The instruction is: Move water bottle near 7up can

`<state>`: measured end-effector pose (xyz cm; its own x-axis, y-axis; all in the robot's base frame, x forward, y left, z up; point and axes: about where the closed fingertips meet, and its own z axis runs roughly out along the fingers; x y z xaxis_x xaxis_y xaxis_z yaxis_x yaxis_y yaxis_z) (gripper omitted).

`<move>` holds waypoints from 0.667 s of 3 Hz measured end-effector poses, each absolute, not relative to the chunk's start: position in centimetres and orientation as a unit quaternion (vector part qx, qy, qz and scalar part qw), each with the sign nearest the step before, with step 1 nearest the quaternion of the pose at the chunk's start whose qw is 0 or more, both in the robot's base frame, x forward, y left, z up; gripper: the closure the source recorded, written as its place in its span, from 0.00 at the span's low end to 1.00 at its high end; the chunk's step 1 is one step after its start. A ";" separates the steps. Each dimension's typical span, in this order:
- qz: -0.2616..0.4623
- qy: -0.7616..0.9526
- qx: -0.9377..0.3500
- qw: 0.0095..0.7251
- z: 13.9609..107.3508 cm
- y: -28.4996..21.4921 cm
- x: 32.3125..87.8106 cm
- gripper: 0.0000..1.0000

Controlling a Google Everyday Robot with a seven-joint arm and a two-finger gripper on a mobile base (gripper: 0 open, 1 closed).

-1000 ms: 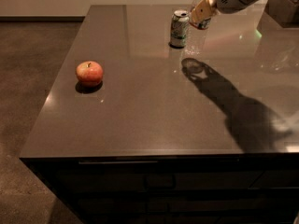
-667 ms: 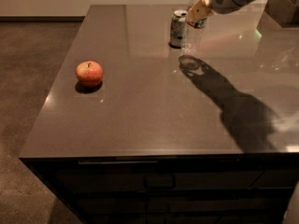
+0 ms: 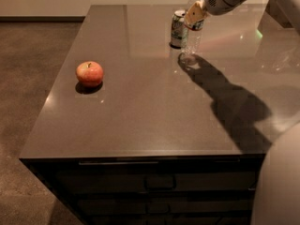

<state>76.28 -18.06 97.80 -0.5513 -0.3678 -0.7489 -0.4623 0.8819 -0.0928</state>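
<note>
The water bottle (image 3: 192, 37) is clear with a white cap. It stands upright at the far side of the dark table, just right of the 7up can (image 3: 178, 28) and almost touching it. The can is green and white with a silver top. My gripper (image 3: 195, 14) reaches in from the upper right and is opening to let go of the bottle around its label band. The bottle's base is at or just above the tabletop. The arm's shadow falls on the table to the right.
A red apple (image 3: 89, 73) sits on the left part of the table (image 3: 140, 116). The table's front edge has drawers below it. The floor lies to the left. Part of the robot's body shows at the bottom right corner.
My gripper has carried the bottle left and down, from a little apart from the can to right beside it.
</note>
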 end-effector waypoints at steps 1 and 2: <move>0.058 0.885 -0.234 0.399 96.7 -18.2 76.9 0.38; 0.062 0.887 -0.237 0.391 96.0 -17.9 77.4 0.13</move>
<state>77.39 -17.85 96.03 -0.5818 -0.3718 -0.7234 -0.4681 0.8804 -0.0760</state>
